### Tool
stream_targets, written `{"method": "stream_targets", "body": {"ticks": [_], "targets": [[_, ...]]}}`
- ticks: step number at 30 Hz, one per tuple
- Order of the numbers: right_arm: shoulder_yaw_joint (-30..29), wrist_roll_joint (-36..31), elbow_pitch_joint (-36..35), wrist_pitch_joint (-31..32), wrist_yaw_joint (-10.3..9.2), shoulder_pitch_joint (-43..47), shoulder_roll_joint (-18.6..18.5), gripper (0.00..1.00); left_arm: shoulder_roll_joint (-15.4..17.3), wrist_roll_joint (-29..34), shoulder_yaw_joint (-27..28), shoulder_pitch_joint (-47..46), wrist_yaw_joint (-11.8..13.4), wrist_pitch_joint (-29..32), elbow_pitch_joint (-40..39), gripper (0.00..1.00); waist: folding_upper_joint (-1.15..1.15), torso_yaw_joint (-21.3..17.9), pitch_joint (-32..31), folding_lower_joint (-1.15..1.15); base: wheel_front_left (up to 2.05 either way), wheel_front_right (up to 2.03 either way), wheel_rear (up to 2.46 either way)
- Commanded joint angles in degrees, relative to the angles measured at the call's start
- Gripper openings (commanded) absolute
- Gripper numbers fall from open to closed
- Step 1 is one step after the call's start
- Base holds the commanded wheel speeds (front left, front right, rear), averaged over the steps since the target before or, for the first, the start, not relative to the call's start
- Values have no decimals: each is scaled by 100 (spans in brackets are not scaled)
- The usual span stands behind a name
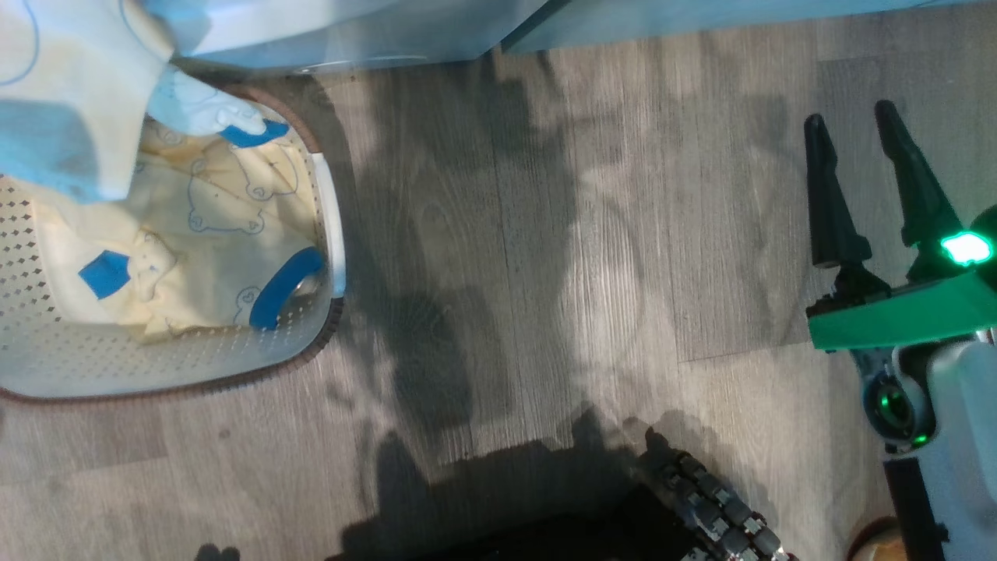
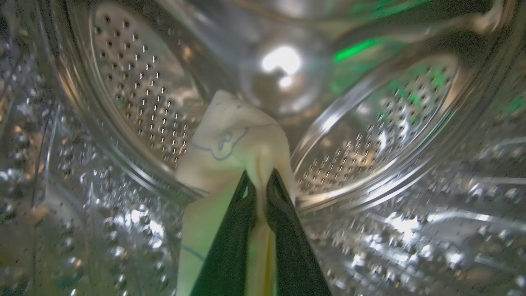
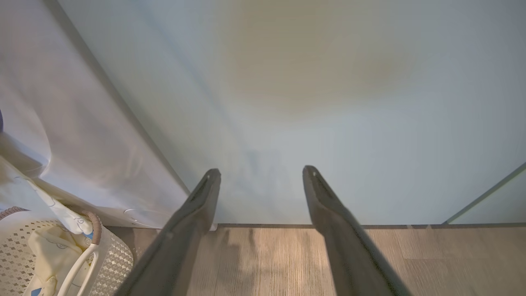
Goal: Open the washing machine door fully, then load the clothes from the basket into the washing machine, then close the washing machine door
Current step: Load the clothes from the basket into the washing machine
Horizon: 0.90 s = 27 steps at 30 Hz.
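On the left, the small cream perforated plastic basket (image 1: 93, 362) with the brown rim sits on the grey wood-look floor (image 1: 545, 234) with a heap of soft pale yellow cartoon-print clothes (image 1: 210, 226) in it, so loading's only partway. The left gripper (image 2: 259, 174) has its dark fingers (image 2: 230, 230) pinched tight on one pale yellow garment (image 2: 234, 139) deep inside the washing machine's shiny perforated steel drum (image 2: 135, 90), so I'd guess the door's already open and this piece just needs dropping. Over on the right, the right gripper (image 1: 849, 117) hangs above the floor with fingers spread wide, holding nothing; more trips and shutting the door remain.
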Motion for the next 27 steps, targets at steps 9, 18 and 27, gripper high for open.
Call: {"method": "stream_targets", "body": {"ticks": [9, 18, 27], "targets": [[44, -6, -128, -38, 10, -26, 7, 100, 110, 219, 546, 446, -16, -77, -494, 0, 0, 69, -75, 0, 0, 0, 0], [-49, -21, -87, -38, 10, 131, -8, 100, -123, 331, 445, 777, -147, -77, 201, 100, 0, 174, -467, 0, 0, 0, 0], [-131, -43, -20, -38, 10, 463, -17, 100, -399, 369, 421, 1660, -198, -77, 233, 100, 0, 344, -1153, 0, 0, 0, 0]]}}
